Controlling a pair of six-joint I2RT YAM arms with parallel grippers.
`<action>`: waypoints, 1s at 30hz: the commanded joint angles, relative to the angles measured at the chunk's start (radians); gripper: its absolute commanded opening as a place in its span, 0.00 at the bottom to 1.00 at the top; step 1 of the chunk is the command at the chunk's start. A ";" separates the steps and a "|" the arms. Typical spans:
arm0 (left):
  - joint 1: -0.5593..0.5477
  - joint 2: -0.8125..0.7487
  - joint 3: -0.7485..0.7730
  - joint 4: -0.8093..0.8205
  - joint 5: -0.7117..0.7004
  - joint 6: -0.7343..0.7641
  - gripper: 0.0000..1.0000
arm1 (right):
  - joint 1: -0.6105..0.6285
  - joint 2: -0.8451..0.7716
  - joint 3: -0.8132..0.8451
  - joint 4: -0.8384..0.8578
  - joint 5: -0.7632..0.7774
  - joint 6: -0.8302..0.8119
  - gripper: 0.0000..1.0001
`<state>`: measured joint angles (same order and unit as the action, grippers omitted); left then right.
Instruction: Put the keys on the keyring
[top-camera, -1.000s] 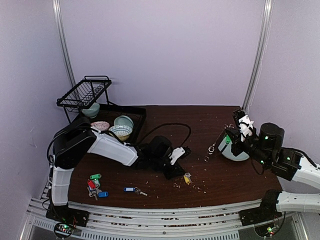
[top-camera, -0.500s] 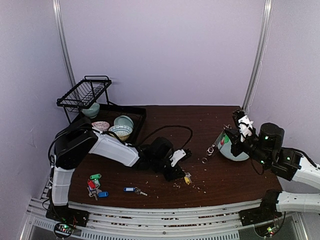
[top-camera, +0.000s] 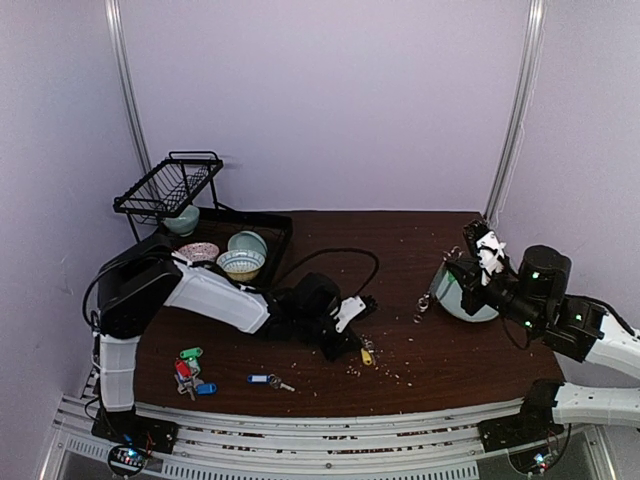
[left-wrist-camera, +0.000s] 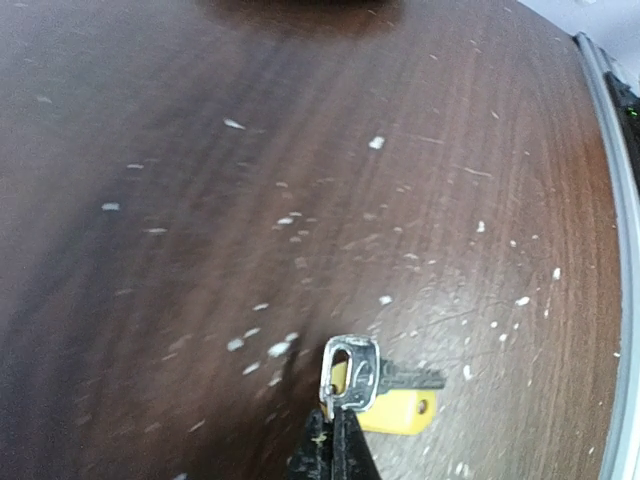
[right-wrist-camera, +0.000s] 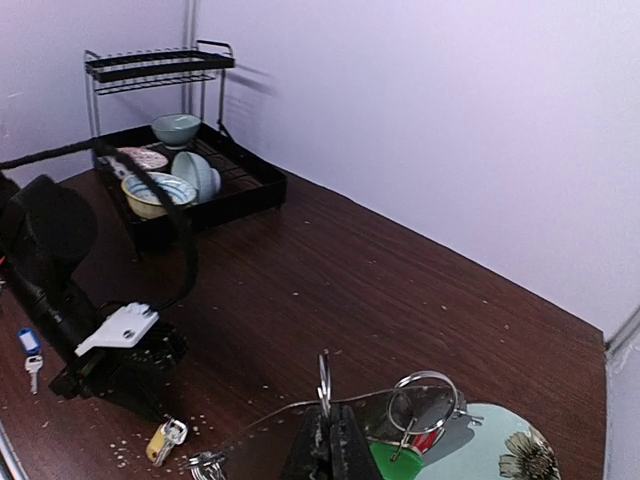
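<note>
Left wrist | L gripper pinched on yellow-tag key | R gripper clamped – likely on keyring

**Where the keys and keyring are sitting**

So the yellow-tagged key lies flat on the table, mid-front, with the silver loop at its head tipped up. The blue-tagged key is flat off to its left. Further left, the green, red and blue tagged bunch huddles together. The keyring is up at the right, tilted, with wire rings on its rim.
</note>
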<state>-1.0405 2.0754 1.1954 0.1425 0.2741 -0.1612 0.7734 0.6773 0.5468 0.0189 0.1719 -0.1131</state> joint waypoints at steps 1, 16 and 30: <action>-0.038 -0.172 -0.001 -0.045 -0.239 0.065 0.00 | -0.002 -0.008 0.001 0.081 -0.334 -0.048 0.00; -0.057 -0.636 -0.062 -0.197 -0.333 0.328 0.00 | 0.074 0.185 0.201 -0.015 -0.910 -0.233 0.00; -0.057 -0.811 -0.163 -0.101 -0.230 0.573 0.00 | 0.142 0.465 0.517 -0.193 -0.916 -0.110 0.00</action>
<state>-1.1007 1.3075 1.0771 -0.0467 -0.0002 0.3477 0.9127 1.1503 1.0061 -0.1497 -0.7265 -0.3061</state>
